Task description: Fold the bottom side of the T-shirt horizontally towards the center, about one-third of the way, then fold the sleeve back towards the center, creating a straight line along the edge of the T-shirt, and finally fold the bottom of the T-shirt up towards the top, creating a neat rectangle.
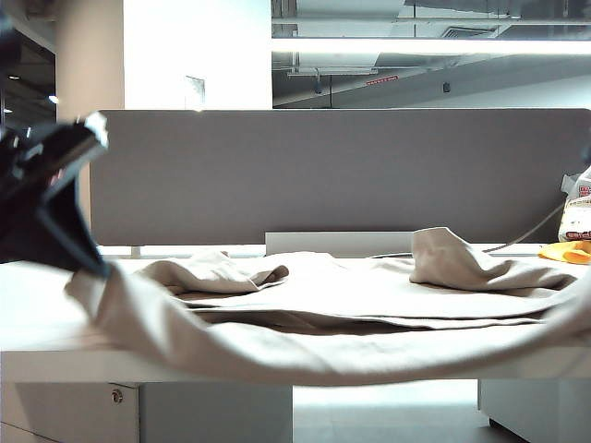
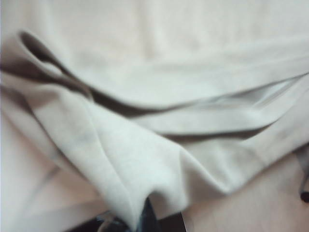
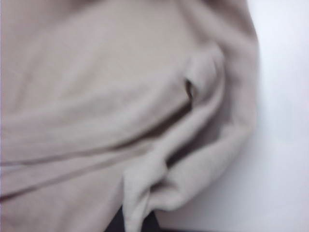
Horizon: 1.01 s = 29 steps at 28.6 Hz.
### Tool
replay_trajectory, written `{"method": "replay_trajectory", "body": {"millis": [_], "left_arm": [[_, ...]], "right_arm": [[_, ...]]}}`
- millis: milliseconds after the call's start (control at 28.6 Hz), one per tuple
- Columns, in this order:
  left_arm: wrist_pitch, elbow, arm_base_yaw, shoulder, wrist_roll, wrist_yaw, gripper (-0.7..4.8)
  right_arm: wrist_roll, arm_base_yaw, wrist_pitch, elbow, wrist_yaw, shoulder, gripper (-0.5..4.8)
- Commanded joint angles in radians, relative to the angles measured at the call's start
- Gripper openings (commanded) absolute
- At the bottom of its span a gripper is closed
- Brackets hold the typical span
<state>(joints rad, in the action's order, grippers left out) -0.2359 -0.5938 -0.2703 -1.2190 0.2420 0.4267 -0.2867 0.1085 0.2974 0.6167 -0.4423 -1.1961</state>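
A grey partition panel (image 1: 342,175) stands upright along the far edge of the white desk (image 1: 37,323). An orange object (image 1: 568,251) and a printed bag (image 1: 580,210) lie at far right.

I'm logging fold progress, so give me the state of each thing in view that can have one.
T-shirt: partly folded in layers on the desk, near edge lifted.
bottom of the T-shirt: raised off the desk, sagging between the two grippers.
left gripper: shut on the T-shirt, at the left of the exterior view.
right gripper: shut on the T-shirt; out of the exterior view, to the right.
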Motion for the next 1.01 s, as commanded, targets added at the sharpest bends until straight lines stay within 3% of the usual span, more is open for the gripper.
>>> {"method": "replay_trajectory", "body": {"millis": [35, 455, 734, 1014], "left_arm": [[-0.023, -0.058, 0.000, 0.021, -0.017, -0.004, -0.06], [-0.057, -0.256, 0.023, -0.025, -0.079, -0.108, -0.06], [-0.058, -0.423, 0.095, -0.204, -0.115, -0.109, -0.06], [-0.057, -0.631, 0.108, -0.418, -0.164, -0.128, -0.06]], "right_arm": [[-0.002, -0.001, -0.006, 0.049, -0.006, 0.003, -0.05], [-0.009, 0.000, -0.017, 0.261, -0.005, -0.076, -0.05], [-0.009, -0.001, -0.005, 0.478, -0.005, -0.255, -0.05], [-0.009, -0.001, -0.003, 0.663, -0.005, -0.451, -0.05]]}}
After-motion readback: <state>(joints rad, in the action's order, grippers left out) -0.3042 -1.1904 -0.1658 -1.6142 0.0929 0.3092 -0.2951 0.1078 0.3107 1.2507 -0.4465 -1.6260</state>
